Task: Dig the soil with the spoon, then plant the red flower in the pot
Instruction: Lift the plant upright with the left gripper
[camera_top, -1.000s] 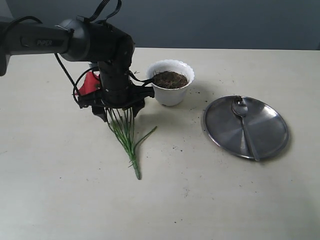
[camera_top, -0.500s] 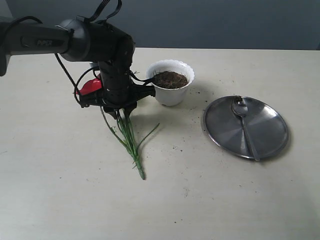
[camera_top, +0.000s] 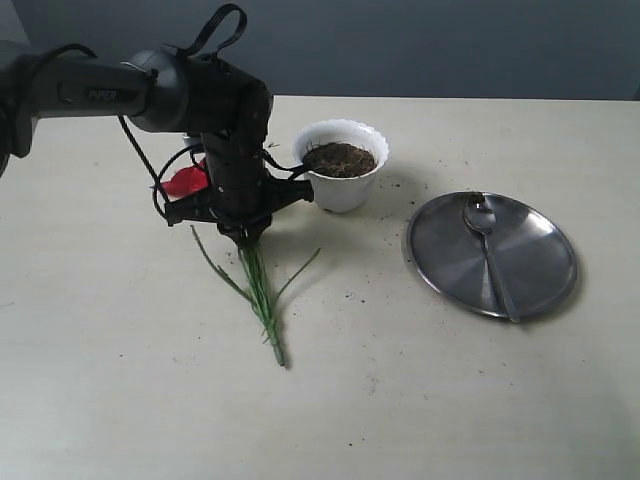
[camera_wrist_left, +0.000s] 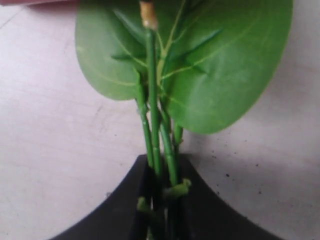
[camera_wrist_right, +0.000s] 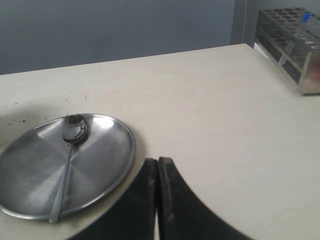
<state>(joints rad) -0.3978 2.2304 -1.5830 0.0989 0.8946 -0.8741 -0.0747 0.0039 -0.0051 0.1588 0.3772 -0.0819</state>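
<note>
The red flower (camera_top: 186, 181) lies at the table's left; its red petals peek out behind the left arm and its long green stems (camera_top: 262, 295) trail toward the front. My left gripper (camera_top: 240, 232) is shut on the stems (camera_wrist_left: 159, 150) just below the green leaves (camera_wrist_left: 220, 65). The white pot (camera_top: 341, 188) stands right of that gripper, with dark soil (camera_top: 340, 158) inside. The spoon (camera_top: 492, 250) rests in the steel plate (camera_top: 450, 255). In the right wrist view my right gripper (camera_wrist_right: 158, 162) is shut and empty, beside the plate (camera_wrist_right: 110, 155) and spoon (camera_wrist_right: 67, 155).
Crumbs of soil are scattered on the table between pot and plate. A test-tube rack (camera_wrist_right: 292, 40) stands at the table's edge in the right wrist view.
The left gripper has closed on the flower's stems, gathering them into a bundle, and shifted slightly; the red bloom tilted and the stem tips swung a little rightward. Spoon and plate have not moved.
</note>
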